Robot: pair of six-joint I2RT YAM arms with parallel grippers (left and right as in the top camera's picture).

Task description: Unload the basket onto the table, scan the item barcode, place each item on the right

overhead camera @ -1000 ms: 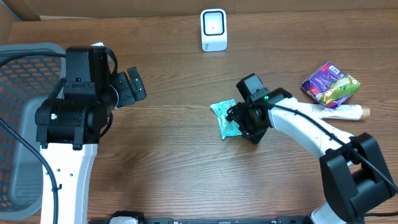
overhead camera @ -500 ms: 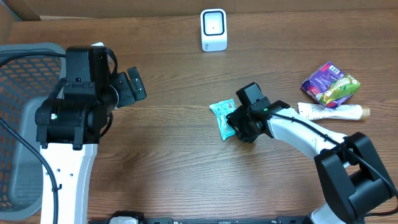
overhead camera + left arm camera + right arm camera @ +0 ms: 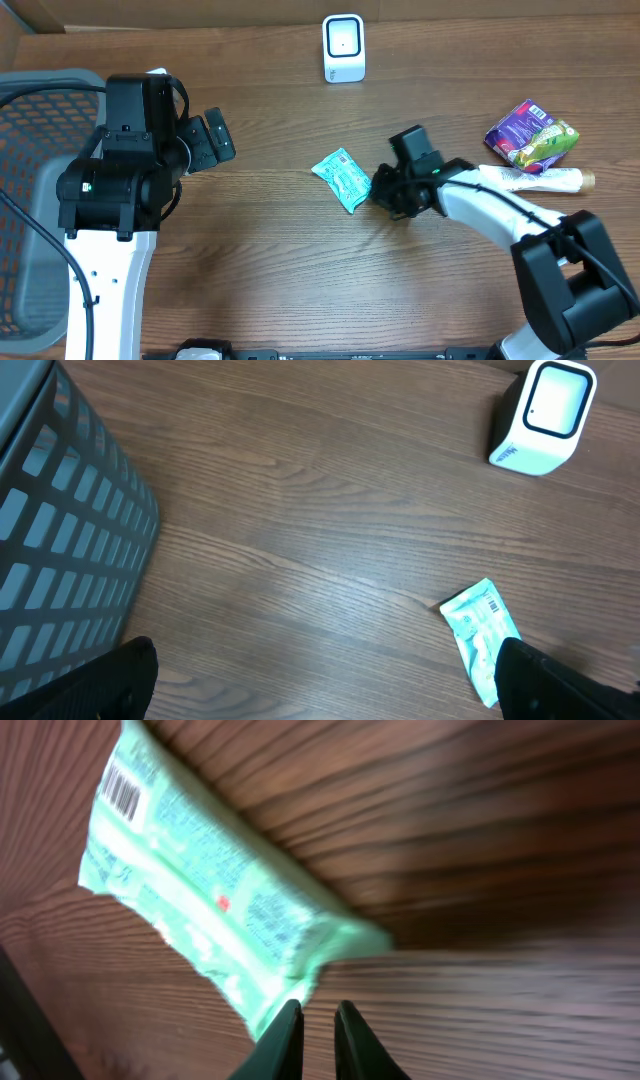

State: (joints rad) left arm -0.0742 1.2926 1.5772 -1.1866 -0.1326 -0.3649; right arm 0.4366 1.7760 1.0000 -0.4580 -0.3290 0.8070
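packet of pale green film (image 3: 342,179) is seen lying flat on the wooden table (image 3: 260,270) at the centre of the overhead frame, well below the white scanner (image 3: 343,48) at top centre. the right gripper (image 3: 385,190) is set low against the packet end nearer the right of the frame, apparently because so thin and flat a thing offers only an edge or corner to be pinched. in the right wrist view its fingers are drawn almost together at the bottom centre, a sliver of gap between them, with the packet's lower corner at their tips. whether that corner is clamped cannot be told. the left gripper (image 3: 205,143) is held at the left of the frame beside the grey basket (image 3: 40,120), its fingers spread wide on nothing, seemingly kept clear of the work. a purple and green pouch (image 3: 532,133) and a tube (image 3: 535,180) are left at the right edge.

the packet is shown as crinkled and glossy, printed with fine text and a small red mark. its barcode (image 3: 122,792) is turned upward at the far end, upper left in the right wrist view, so it is judged that a lift and a tilt toward the scanner are wanted.
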